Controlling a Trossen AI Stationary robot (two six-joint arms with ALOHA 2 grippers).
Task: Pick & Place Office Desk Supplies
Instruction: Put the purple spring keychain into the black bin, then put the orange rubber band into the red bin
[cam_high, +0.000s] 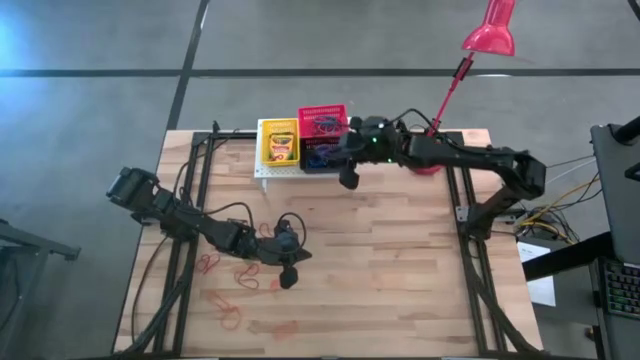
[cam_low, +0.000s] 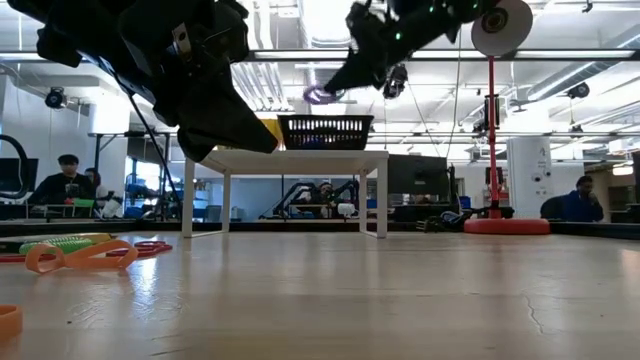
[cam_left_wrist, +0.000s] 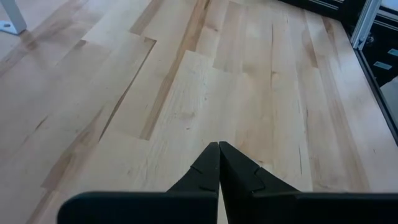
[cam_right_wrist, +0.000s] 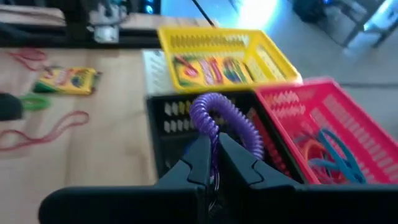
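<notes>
A wooden desk carried three baskets on a white stand at its far edge. The right gripper, closed on a purple coiled loop, hung over the black basket; it should probably lower centrally before letting go. The left gripper was closed, empty, near the desk's middle.

Open-plan robotics lab: concrete floor, ceiling striplights, people seated at workstations beyond the wooden table.

Red desk lamp at table's far edge, white stand, wooden table
</notes>
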